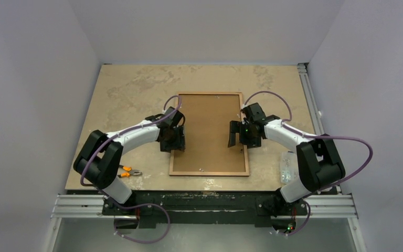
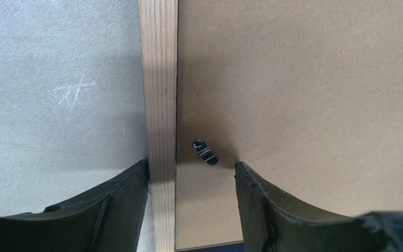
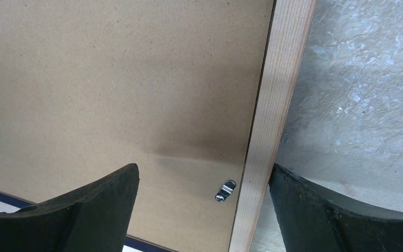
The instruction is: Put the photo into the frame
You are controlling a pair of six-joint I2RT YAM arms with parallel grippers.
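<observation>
The frame (image 1: pixel 173 157) lies back-up in the middle of the table, its light wood rails around a plain brown backing board (image 1: pixel 210 131). The photo is hidden. My left gripper (image 1: pixel 173 143) is open astride the left rail (image 2: pixel 159 94), one finger outside it and one over the board (image 2: pixel 294 89), with a small black clip (image 2: pixel 205 152) between the fingers. My right gripper (image 1: pixel 237 137) is open astride the right rail (image 3: pixel 280 89), with a small metal clip (image 3: pixel 225 190) on the board (image 3: pixel 126 79) between its fingers. Both grippers (image 2: pixel 191 165) (image 3: pixel 203 168) hold nothing.
Orange-handled pliers (image 1: pixel 128 171) lie at the table's front left by the left arm. A clear plastic piece (image 1: pixel 287 166) lies front right by the right arm. White walls close the table on three sides. A thin dark blue strip (image 2: pixel 210 245) shows at the board's near edge.
</observation>
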